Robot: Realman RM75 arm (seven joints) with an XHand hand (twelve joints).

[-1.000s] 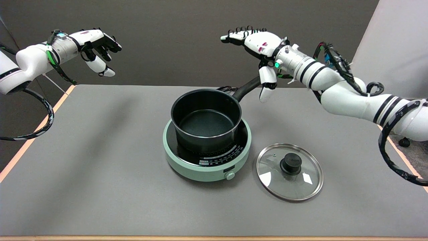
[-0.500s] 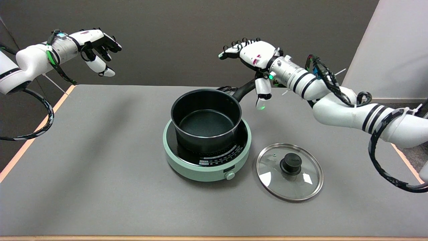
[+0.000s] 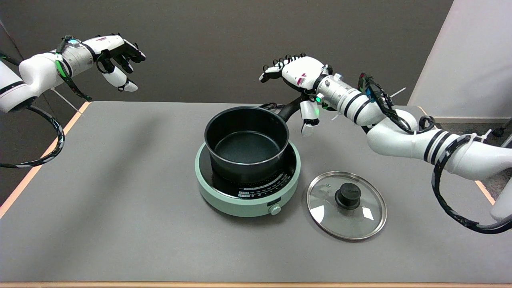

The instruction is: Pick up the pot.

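I have the right robot hand (image 3: 298, 74) above the far end of the pot's handle (image 3: 289, 109), fingers spread and holding nothing, its thumb hanging down just beside the handle on the right; I can't tell if it touches. The pot (image 3: 246, 142) sits upright on the green cooker (image 3: 247, 188) mid-surface (image 3: 120, 208), handle pointing away toward the upper right. The glass lid (image 3: 346, 205) lies flat on the surface, just right of the cooker.
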